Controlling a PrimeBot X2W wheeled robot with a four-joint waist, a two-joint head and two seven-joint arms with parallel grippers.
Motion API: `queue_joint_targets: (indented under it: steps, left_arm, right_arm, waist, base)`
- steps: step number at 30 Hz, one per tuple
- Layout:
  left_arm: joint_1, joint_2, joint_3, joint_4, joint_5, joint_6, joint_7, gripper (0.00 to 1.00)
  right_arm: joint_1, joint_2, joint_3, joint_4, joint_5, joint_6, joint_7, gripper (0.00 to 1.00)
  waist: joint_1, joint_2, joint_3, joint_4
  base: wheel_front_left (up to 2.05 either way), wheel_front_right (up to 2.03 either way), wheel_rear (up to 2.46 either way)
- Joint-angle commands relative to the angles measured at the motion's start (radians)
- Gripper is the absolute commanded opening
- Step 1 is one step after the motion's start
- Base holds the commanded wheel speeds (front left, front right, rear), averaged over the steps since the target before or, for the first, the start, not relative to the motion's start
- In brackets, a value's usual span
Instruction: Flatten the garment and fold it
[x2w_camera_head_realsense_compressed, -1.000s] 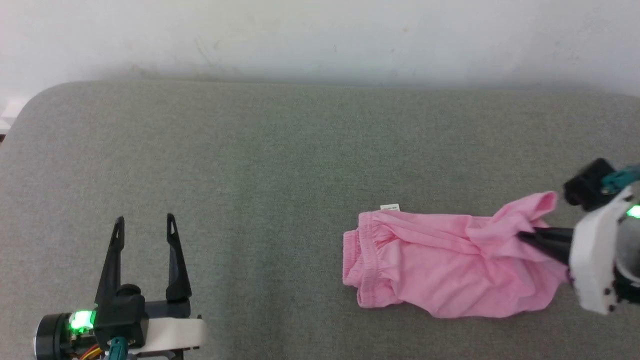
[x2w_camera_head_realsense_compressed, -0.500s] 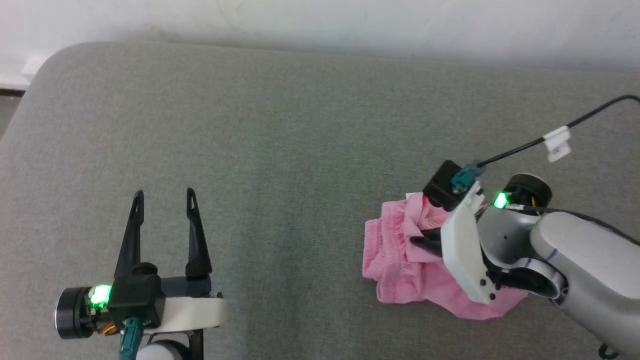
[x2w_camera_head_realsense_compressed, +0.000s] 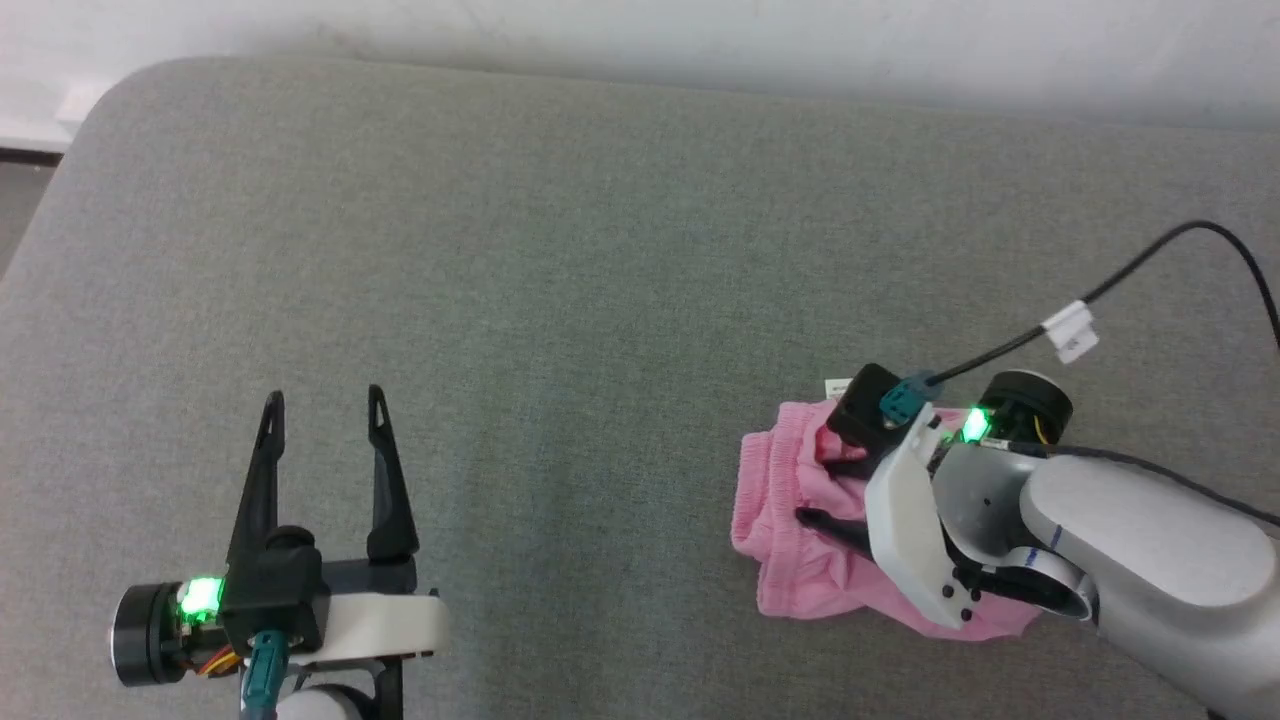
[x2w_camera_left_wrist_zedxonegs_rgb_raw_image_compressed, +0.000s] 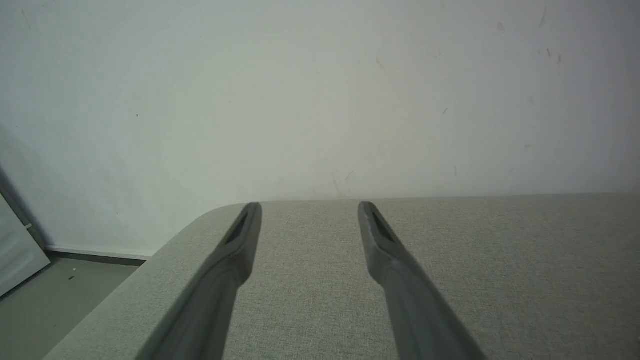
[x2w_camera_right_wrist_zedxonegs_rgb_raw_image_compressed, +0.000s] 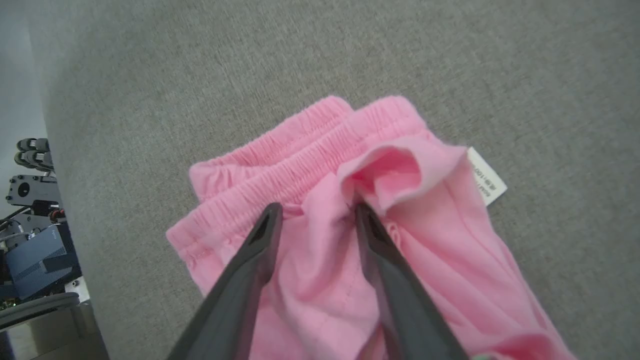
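A grey woven surface (x2w_camera_head_realsense_compressed: 550, 300) with a rounded far-left corner runs up to a white, lightly scuffed wall (x2w_camera_left_wrist_zedxonegs_rgb_raw_image_compressed: 320, 90). Past that corner lies a grey floor (x2w_camera_left_wrist_zedxonegs_rgb_raw_image_compressed: 75, 285) with a dark strip along the foot of the wall, and a pale panel (x2w_camera_left_wrist_zedxonegs_rgb_raw_image_compressed: 15, 250) shows at the left edge. In the right wrist view some dark equipment (x2w_camera_right_wrist_zedxonegs_rgb_raw_image_compressed: 35, 250) stands off the surface's edge.

The pink shorts (x2w_camera_head_realsense_compressed: 800, 590) lie bunched on the right part of the surface, with the waistband (x2w_camera_right_wrist_zedxonegs_rgb_raw_image_compressed: 300, 160) toward the middle and the white tag (x2w_camera_right_wrist_zedxonegs_rgb_raw_image_compressed: 487, 175) on the far side. The right tool (x2w_camera_right_wrist_zedxonegs_rgb_raw_image_compressed: 317, 210) is over them with its fingers parted. Loose cloth lies between them unpinched, and a rolled hem touches one finger. A black cable (x2w_camera_head_realsense_compressed: 1150, 265) with a white label arcs from that wrist. The left tool (x2w_camera_head_realsense_compressed: 325, 397) stands wide open and empty over bare surface at the near left, well apart from the shorts.
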Motion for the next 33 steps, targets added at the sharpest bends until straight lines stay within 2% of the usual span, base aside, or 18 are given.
queue_joint_targets:
  steps: [1, 4, 5, 6, 7, 9, 13, 15, 16, 17, 21, 26, 30, 33]
  left_arm:
    - [0.006, 0.005, 0.004, 0.004, 0.007, 0.003, -0.005, 1.0]
    - [0.031, 0.016, 0.014, 0.018, 0.006, 0.002, -0.005, 1.0]
    - [0.031, 0.016, 0.014, 0.018, 0.006, 0.002, -0.005, 1.0]
    - [0.041, 0.022, 0.02, 0.018, 0.006, 0.002, -0.005, 1.0]
    - [0.041, 0.022, 0.02, 0.018, 0.006, 0.002, -0.005, 1.0]
    - [0.05, 0.031, 0.026, 0.018, 0.005, 0.0, -0.005, 1.0]
    - [0.056, 0.041, 0.031, 0.015, 0.009, -0.001, -0.005, 1.0]
    - [0.059, 0.044, 0.031, 0.014, 0.009, 0.0, -0.005, 1.0]
    - [0.059, 0.044, 0.031, 0.014, 0.009, 0.0, -0.005, 1.0]
    - [0.059, 0.043, 0.03, 0.013, 0.009, 0.0, -0.005, 1.0]
    - [0.062, 0.044, 0.031, 0.011, 0.006, 0.0, -0.005, 1.0]
    - [0.061, 0.036, 0.038, 0.003, -0.003, 0.0, -0.005, 1.0]
    - [0.061, 0.029, 0.042, 0.0, -0.005, -0.002, -0.005, 1.0]
    - [0.065, 0.025, 0.049, -0.004, -0.007, -0.002, -0.005, 1.0]
  right_arm:
    - [-0.01, -0.006, 0.002, -0.004, -0.006, -0.002, -0.012, 1.0]
    - [-0.034, -0.05, -0.037, -0.083, -0.023, -0.002, -0.152, 1.0]
    - [-0.034, -0.05, -0.037, -0.083, -0.023, -0.002, -0.152, 1.0]
    - [-0.037, -0.071, -0.085, -0.11, -0.044, -0.002, -0.224, 1.0]
    - [-0.037, -0.071, -0.085, -0.11, -0.044, -0.002, -0.224, 1.0]
    - [-0.023, -0.094, -0.19, -0.121, -0.094, -0.002, -0.342, 1.0]
    - [0.049, -0.083, -0.389, -0.084, -0.173, -0.002, -0.511, 1.0]
    - [0.105, -0.059, -0.491, -0.055, -0.225, -0.002, -0.582, 1.0]
    - [0.105, -0.059, -0.491, -0.055, -0.225, -0.002, -0.582, 1.0]
    - [0.139, -0.046, -0.544, -0.041, -0.252, -0.002, -0.608, 1.0]
    - [0.292, 0.04, -0.767, -0.012, -0.37, -0.002, -0.666, 1.0]
    - [0.508, 0.21, -1.06, -0.07, -0.492, -0.002, -0.68, 1.0]
    - [0.671, 0.354, -1.21, -0.174, -0.559, -0.002, -0.681, 1.0]
    - [0.732, 0.416, -1.255, -0.232, -0.596, -0.002, -0.681, 1.0]
  waist:
    - [-0.0001, 0.0, -0.039, -0.036]
    - [-0.0001, 0.0, -0.091, -0.086]
    - [-0.0001, 0.0, -0.091, -0.086]
    - [-0.0001, 0.0, -0.111, -0.111]
    - [-0.0001, 0.0, -0.111, -0.111]
    - [-0.0001, 0.0, -0.134, -0.144]
    - [-0.0001, 0.0, -0.153, -0.183]
    - [-0.0001, 0.0, -0.16, -0.199]
    - [-0.0001, 0.0, -0.16, -0.199]
    - [-0.0001, 0.0, -0.162, -0.203]
    - [-0.0001, 0.0, -0.169, -0.217]
    - [-0.0001, 0.0, -0.169, -0.209]
    - [-0.0001, 0.0, -0.164, -0.19]
    - [-0.0001, 0.0, -0.158, -0.186]
  base:
    - [0.0, 0.0, 0.0]
    - [0.0, 0.0, 0.0]
    - [0.0, 0.0, 0.0]
    - [0.0, 0.0, 0.0]
    - [0.0, 0.0, 0.0]
    - [0.0, 0.0, 0.0]
    - [0.0, 0.0, 0.0]
    - [0.0, 0.0, 0.0]
    - [0.0, 0.0, 0.0]
    - [0.0, 0.0, 0.0]
    - [0.0, 0.0, 0.0]
    - [0.0, 0.0, 0.0]
    - [0.0, 0.0, 0.0]
    - [0.0, 0.0, 0.0]
